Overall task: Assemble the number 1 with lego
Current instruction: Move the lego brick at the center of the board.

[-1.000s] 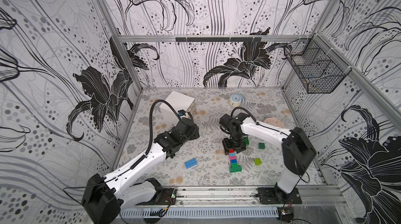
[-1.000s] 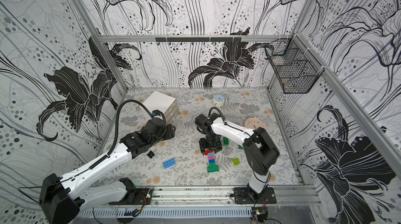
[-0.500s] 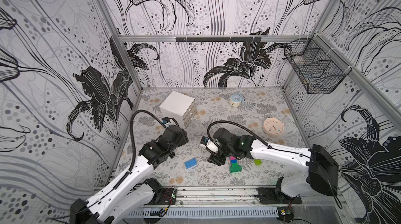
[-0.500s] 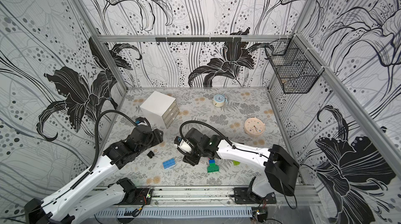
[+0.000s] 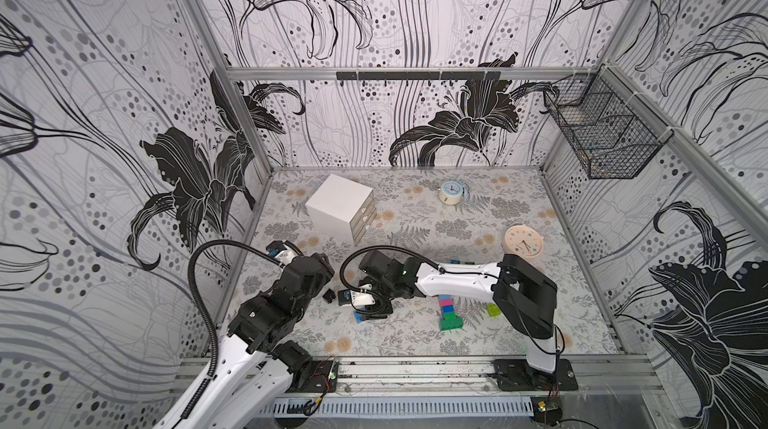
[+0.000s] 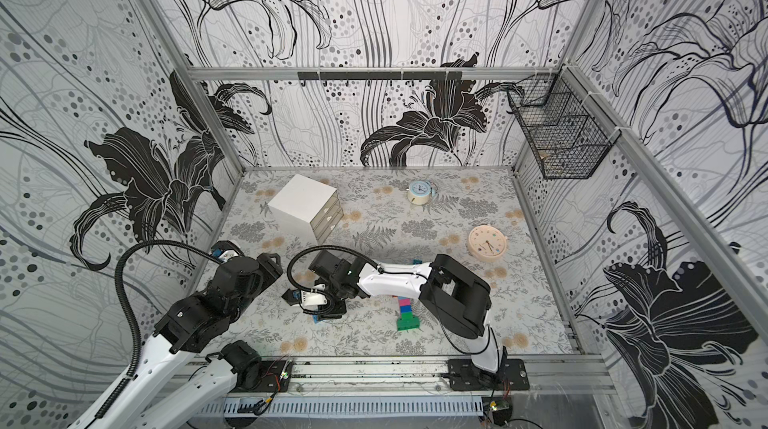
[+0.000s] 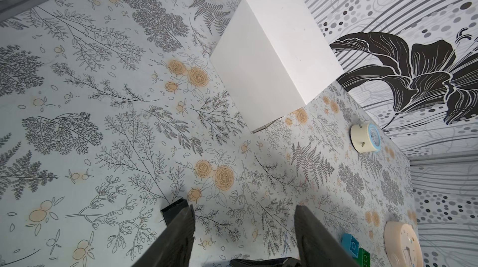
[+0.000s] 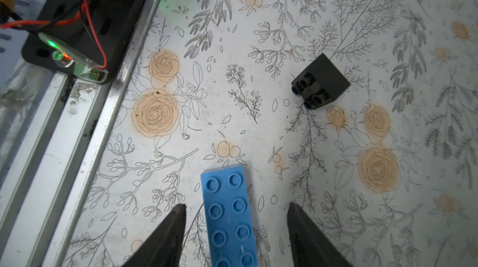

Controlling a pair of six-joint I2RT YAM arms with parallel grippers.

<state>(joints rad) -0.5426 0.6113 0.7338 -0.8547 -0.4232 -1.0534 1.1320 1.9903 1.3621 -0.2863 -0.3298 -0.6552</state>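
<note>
2 changes are showing against the earlier views. The right gripper (image 8: 236, 205) is no longer working at the brick stack (image 5: 448, 312) and is now hovering low over the blue oblong brick (image 8: 229, 227). The left gripper (image 7: 243, 207) is drawing back toward its own side of the table.

The right jaws are standing released, straddling the long sides of the blue oblong brick with a gap on each side. Nothing is being grasped. The left jaws are likewise parted and empty, with the black brick (image 7: 174, 211) lying just beside 1 finger.

The brick stack is resting on the table near the front rail, apart from the blue oblong brick, with its green piece at the near end.

Judgement: the pick of the next piece is beginning. The next move is calling for a square closure on the long sides before transfer to the brick stack.
</note>
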